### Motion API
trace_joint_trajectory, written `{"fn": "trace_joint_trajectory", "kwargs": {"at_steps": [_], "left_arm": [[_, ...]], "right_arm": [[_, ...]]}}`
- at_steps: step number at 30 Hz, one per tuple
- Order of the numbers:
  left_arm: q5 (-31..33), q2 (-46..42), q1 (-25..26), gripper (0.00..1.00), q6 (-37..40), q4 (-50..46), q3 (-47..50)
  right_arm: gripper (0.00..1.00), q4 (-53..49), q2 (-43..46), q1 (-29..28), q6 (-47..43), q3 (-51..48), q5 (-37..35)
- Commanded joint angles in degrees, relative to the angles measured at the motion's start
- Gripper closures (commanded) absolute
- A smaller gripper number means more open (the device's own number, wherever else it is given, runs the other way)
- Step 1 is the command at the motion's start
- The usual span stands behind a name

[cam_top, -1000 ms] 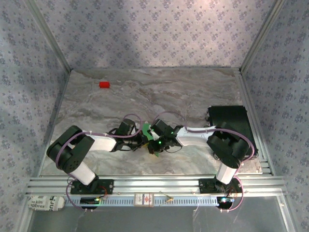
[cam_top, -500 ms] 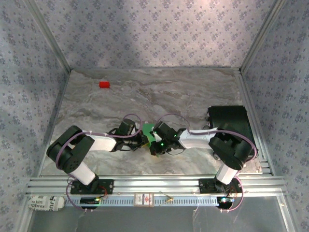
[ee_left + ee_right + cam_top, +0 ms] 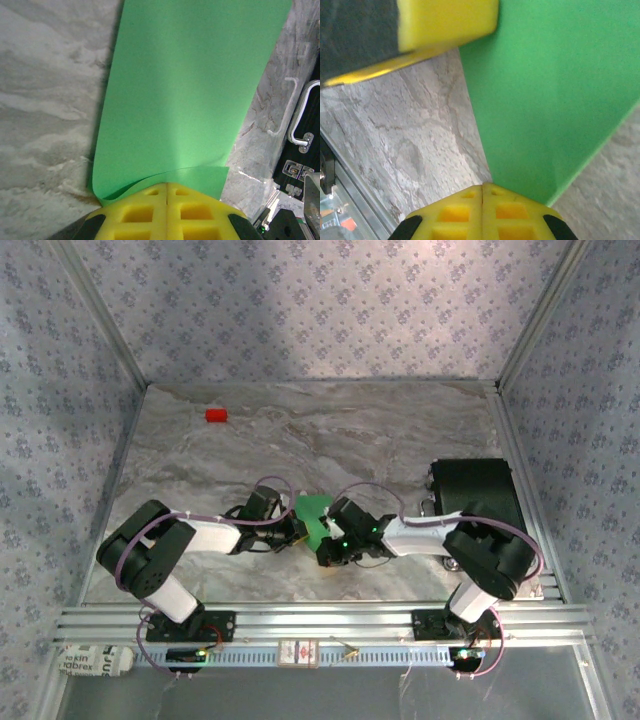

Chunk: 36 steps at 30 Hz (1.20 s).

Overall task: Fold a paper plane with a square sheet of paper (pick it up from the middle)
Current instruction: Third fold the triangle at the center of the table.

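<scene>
Top external: I note a red block (image 3: 216,415) at the back left. Mid-table, the left gripper (image 3: 296,530) is pressing on the green paper (image 3: 312,512). The right gripper (image 3: 326,543) is shut and pressing on its near edge. A black case (image 3: 475,490) sits at the right.

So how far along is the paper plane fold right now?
Early. Done: the green paper has one overlapping layer curling by the left hand. In hand: the left hand and right hand are both shut, pressing it down on the marble table. Left: nearly all the folding; no pointed nose or centre ridge shows yet.
</scene>
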State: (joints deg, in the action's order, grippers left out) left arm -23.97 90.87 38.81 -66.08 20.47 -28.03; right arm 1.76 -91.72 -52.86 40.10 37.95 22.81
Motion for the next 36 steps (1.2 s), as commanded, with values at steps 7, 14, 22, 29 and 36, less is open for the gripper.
{"fn": "trace_joint_trajectory", "kwargs": {"at_steps": [7,14,22,29,36], "left_arm": [[2.5,2.2,0.4,1.0,-1.2,-1.9,1.7],[2.5,1.6,0.5,1.0,-1.3,-2.0,1.8],[2.3,1.8,0.5,1.0,-1.3,-1.6,1.6],[2.3,1.3,0.5,1.0,-1.3,-1.8,1.5],[1.7,0.4,0.5,1.0,-0.6,-1.8,0.2]], "right_arm": [[0.94,-2.6,5.5,1.0,3.1,-4.1,1.9],[0.95,-6.6,6.6,1.8,0.2,4.4,2.4],[0.95,-6.8,-1.3,1.7,0.7,10.0,0.3],[0.96,-7.1,-5.8,3.1,3.9,7.6,-0.3],[0.97,-3.5,-3.1,3.8,6.3,-0.5,2.1]]}}
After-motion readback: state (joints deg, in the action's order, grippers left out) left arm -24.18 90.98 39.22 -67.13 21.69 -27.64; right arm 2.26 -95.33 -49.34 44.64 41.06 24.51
